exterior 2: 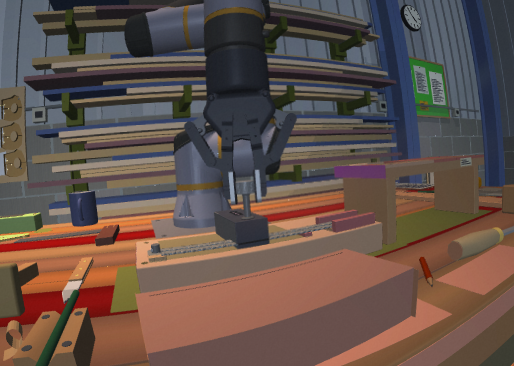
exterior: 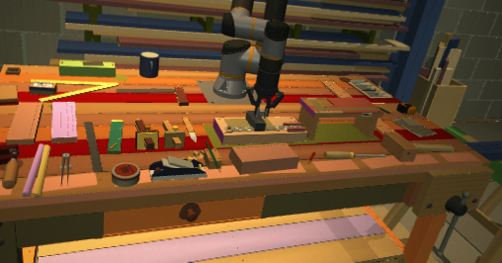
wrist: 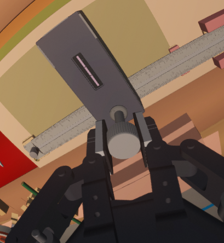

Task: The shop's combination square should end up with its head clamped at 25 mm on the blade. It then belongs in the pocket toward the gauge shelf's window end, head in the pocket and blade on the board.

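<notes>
The combination square lies on a low tan block (exterior: 262, 131) at the bench's middle. Its steel blade (wrist: 165, 74) (exterior 2: 295, 232) runs along the block. Its dark head (exterior: 257, 120) (exterior 2: 241, 227) (wrist: 90, 71) sits on the blade, nearer the blade's left end. The head's knurled lock knob (wrist: 123, 140) (exterior 2: 246, 186) stands up from it and is held in my closed gripper (wrist: 123, 142) (exterior 2: 245, 187) (exterior: 262, 108), which hangs straight above. Two reddish stop blocks (exterior 2: 345, 219) flank the blade's right part.
The gauge shelf (exterior: 338, 113) (exterior 2: 407, 182), a small table-like stand, is right of the block. A pink wooden block (exterior: 263, 158) (exterior 2: 275, 305) lies in front. A plane (exterior: 177, 167), tape (exterior: 125, 173), chisel (exterior: 353, 154) and pencil (exterior 2: 426, 271) lie along the front.
</notes>
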